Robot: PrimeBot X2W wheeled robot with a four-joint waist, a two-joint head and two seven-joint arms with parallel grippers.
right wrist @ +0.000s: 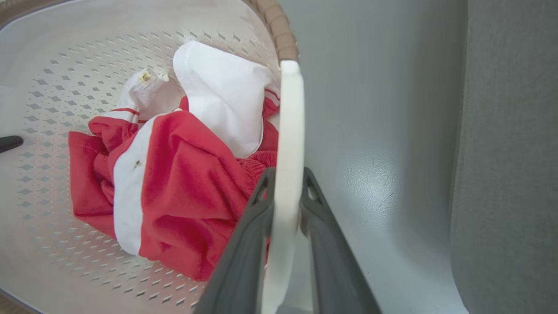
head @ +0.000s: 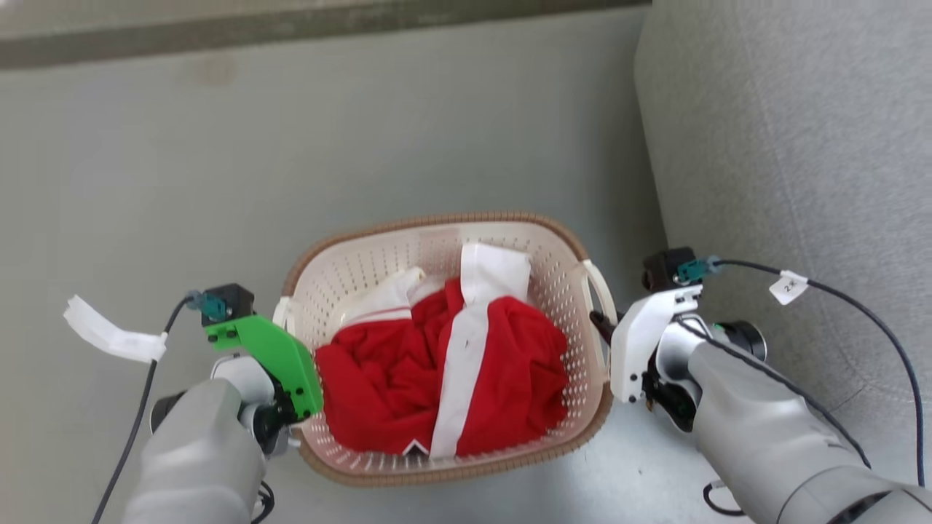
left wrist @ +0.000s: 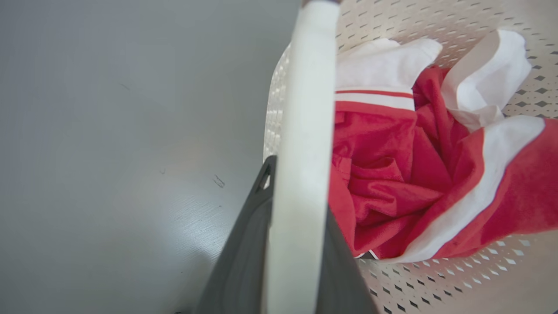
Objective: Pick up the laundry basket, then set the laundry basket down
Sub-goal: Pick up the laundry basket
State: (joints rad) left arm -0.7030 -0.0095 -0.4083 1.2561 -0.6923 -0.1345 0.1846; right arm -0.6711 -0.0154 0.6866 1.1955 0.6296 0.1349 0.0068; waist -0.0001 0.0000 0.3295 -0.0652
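Note:
The laundry basket [head: 437, 222] is cream-white and perforated with a brown woven rim, and sits at the middle of the head view over the grey floor. A crumpled red and white garment [head: 437, 364] fills it. My left gripper [head: 290, 329] sits at the basket's left side, under its green mount. In the left wrist view the left gripper [left wrist: 301, 183] is shut on the white loop handle [left wrist: 305, 109]. My right gripper [head: 603, 322] is at the right handle [head: 601, 285]. In the right wrist view the right gripper [right wrist: 285, 174] clamps that handle [right wrist: 291, 117]. Whether the basket touches the floor I cannot tell.
A grey upholstered piece [head: 786, 182] stands close on the right, a hand's width from the basket and my right arm. Grey floor [head: 291, 145] stretches ahead and to the left. A dark baseboard strip [head: 218, 36] runs along the far edge.

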